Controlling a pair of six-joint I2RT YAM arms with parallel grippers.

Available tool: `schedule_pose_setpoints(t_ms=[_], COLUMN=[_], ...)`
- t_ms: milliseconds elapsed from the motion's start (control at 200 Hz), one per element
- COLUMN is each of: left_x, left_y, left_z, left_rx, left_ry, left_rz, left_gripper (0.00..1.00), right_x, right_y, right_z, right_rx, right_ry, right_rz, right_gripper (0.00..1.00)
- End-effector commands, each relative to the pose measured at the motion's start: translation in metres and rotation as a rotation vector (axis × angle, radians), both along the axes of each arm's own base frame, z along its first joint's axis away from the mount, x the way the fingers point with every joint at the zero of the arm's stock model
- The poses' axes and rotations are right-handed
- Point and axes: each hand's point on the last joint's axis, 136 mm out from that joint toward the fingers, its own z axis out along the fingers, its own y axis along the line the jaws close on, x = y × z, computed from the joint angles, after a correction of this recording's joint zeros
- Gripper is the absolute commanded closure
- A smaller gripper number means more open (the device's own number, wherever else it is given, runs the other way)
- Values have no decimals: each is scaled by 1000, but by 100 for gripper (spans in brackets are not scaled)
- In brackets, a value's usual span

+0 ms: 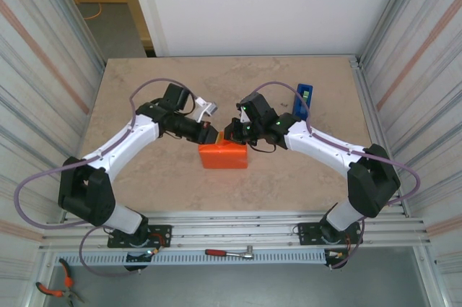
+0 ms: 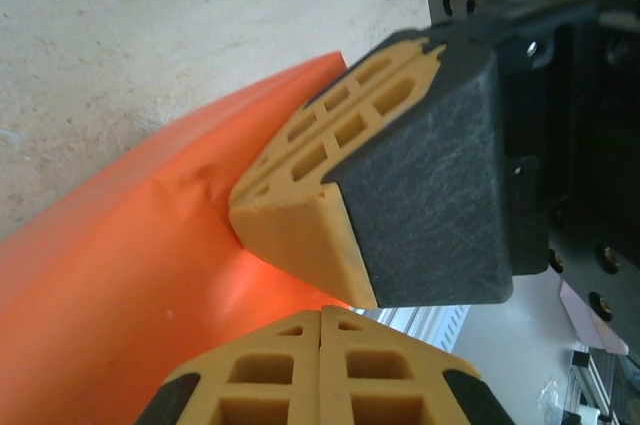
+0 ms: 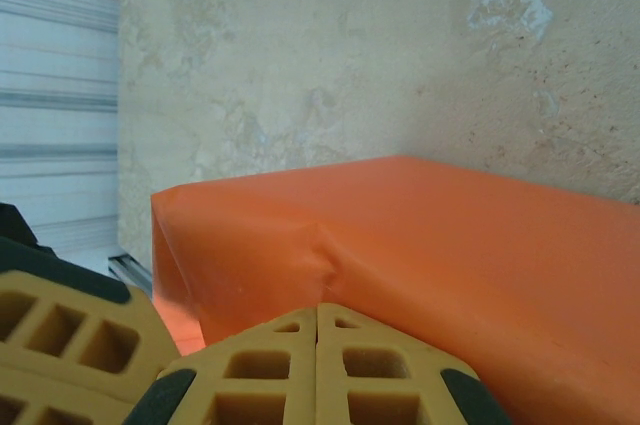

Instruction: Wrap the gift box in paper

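Note:
The orange paper [image 1: 224,156] is folded into a boxy package at the table's middle, and the pink gift box is hidden under it. My left gripper [image 1: 210,133] is shut at the package's back edge. Its joined fingertips [image 2: 322,317] rest over the paper [image 2: 120,285], and I see nothing between them. From the other side my right gripper [image 1: 234,133] meets it, shut, tips [image 3: 318,311] at a pucker in the paper [image 3: 450,235], pinching it there. The right gripper's fingers [image 2: 300,235] sit just beside my left tips.
An upright blue tape dispenser [image 1: 304,100] stands at the back right, behind the right arm. A small white piece [image 1: 206,107] is fixed to the left wrist. Bare stone tabletop [image 1: 144,177] surrounds the package. Corrugated walls close both sides.

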Motion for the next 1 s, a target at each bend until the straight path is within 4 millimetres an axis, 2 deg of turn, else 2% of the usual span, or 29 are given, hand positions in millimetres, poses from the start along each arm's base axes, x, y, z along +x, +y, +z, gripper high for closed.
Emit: schedule_pose_setpoints(t_ms=[0, 155, 351, 511, 857, 997], left_x=[-5, -10, -13, -14, -14, -15], left_y=[1, 2, 3, 4, 5, 5], left_z=[-3, -14, -23, -26, -30, -30], left_rx=[6, 58, 104, 116, 123, 123], left_ry=[-21, -17, -18, -18, -16, -17], left_rz=[-20, -36, -50, -51, -54, -54], left_gripper=[100, 100, 100, 100, 100, 100], right_x=[-22, -20, -11, -12, -25, -30], right_y=[-13, -12, -11, -8, -1, -2], right_z=[-29, -20, 8, 26, 27, 18], right_rx=[-89, -79, -39, -17, -8, -25], right_ry=[94, 84, 36, 10, 10, 23], right_rz=[9, 11, 8, 21, 40, 44], right_gripper=[100, 100, 100, 100, 100, 100])
